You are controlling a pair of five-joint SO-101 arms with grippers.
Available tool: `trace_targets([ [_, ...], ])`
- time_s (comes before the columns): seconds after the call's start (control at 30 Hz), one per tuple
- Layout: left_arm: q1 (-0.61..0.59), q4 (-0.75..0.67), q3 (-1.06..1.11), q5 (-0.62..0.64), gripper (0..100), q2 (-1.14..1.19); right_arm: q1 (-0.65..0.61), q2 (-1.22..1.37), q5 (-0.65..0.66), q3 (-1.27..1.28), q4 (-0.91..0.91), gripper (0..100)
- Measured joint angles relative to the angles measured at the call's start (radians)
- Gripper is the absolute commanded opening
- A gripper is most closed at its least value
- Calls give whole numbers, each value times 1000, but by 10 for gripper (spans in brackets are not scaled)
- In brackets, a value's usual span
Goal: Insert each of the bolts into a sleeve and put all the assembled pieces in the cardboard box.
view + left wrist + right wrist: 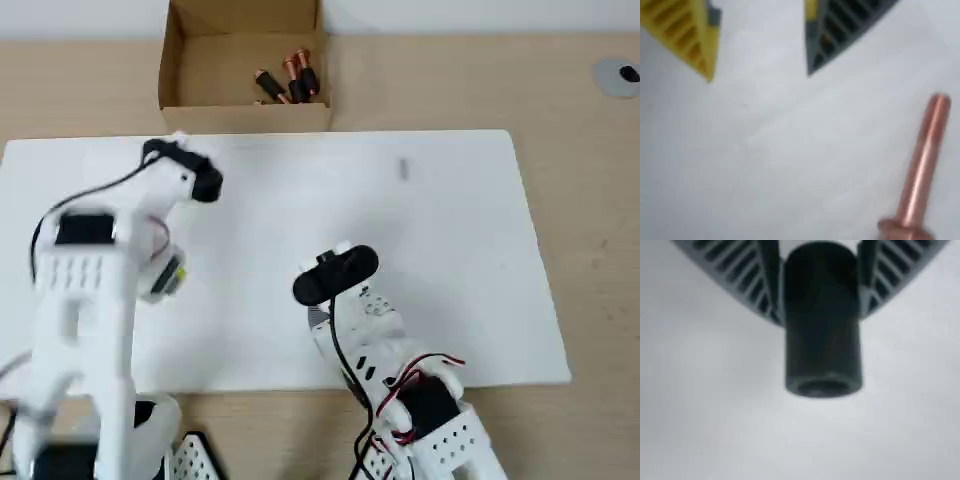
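Between right gripper (821, 305) fingers — black sleeve (823, 350), pinched, free end outward, likely for insertion. Left gripper (760, 75): fingers spread, empty; copper bolt (922, 165) lies beside them on white mat (765, 165), not between. Cardboard box (245, 118) holds assembled pieces (288, 80).

We look down from high over the whole table (590, 200), with the cardboard box (172, 70) at its far edge. Our wrist cameras hover close above the white mat (430, 250), facing it. All three views share it.

A white mat (440, 250) covers the light wooden table (590, 200), with perhaps a grey grommet (617, 76) inset.
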Motion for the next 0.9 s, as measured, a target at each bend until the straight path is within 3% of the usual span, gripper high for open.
trace_targets([
  [0.17,-57,0,-143,-98,139,207,0,0,0,0,0,11],
  [0.37,-117,-5,-184,-107,138,270,0,0,0,0,0,11],
  [0.67,-123,-135,-21,100,136,272,0,0,0,0,0,11],
  [0.9,-141,-175,43,144,136,212,-6,0,0,0,0,11],
])
